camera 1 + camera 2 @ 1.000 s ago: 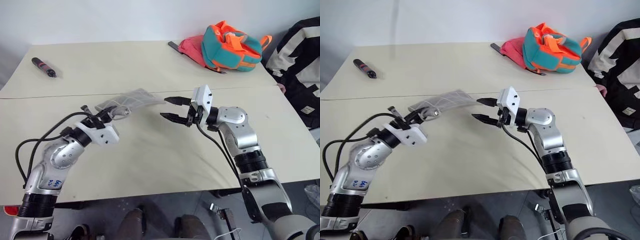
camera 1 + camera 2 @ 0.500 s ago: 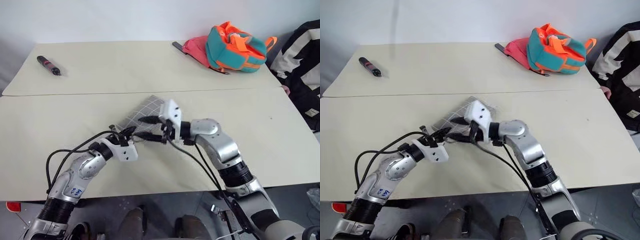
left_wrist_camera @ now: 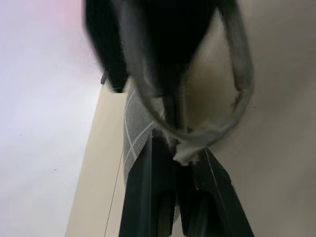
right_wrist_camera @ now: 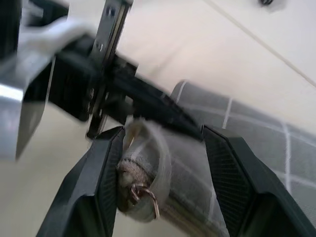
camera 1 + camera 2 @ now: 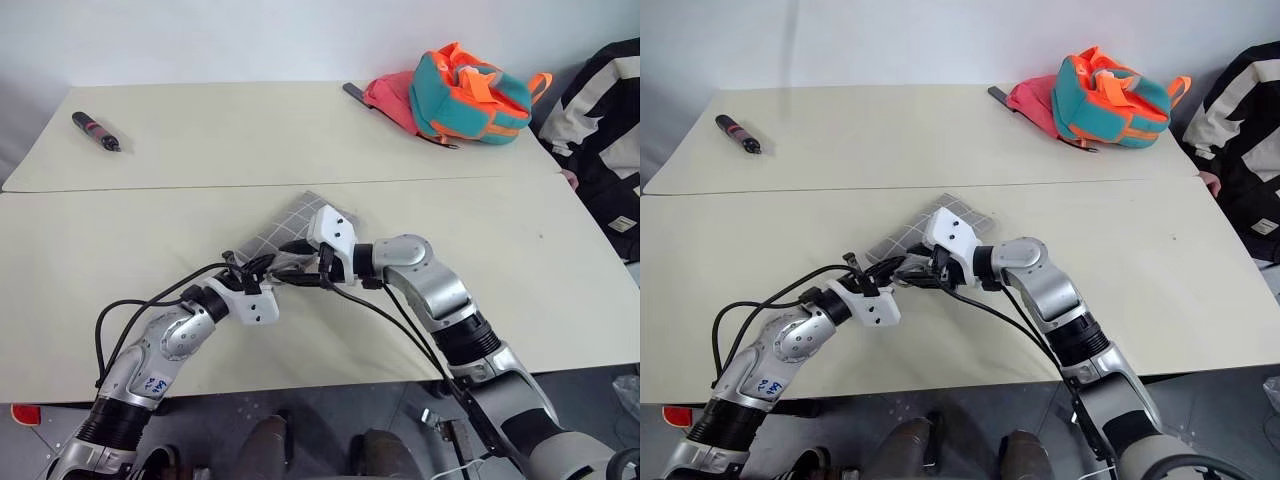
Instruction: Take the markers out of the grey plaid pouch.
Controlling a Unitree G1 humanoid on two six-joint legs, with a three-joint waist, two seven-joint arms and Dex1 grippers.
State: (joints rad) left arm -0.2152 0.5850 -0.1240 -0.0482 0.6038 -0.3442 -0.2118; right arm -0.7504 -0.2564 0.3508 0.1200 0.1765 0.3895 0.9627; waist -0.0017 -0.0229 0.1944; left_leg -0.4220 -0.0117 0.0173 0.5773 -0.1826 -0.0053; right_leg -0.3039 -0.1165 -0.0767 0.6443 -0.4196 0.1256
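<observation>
My left gripper [image 3: 180,197] is fully closed, pinching the near end of the pouch [image 5: 283,228] at its loop [image 3: 217,129]. My right gripper [image 4: 163,163] points left, with its jaws partly apart on either side of the same pouch end, where a small metal ring [image 4: 143,195] hangs; I cannot tell whether its fingers [image 4: 103,168] press on the fabric. The two grippers meet above the near table [image 5: 520,300], just left of centre. The pouch runs from them away and to the right, over the near table just short of the seam with the far table [image 5: 220,130]. A black-and-red pen [image 5: 95,131] lies at the far left of the far table, well apart from the pouch. A backpack [image 5: 465,92] sits at the far right.
</observation>
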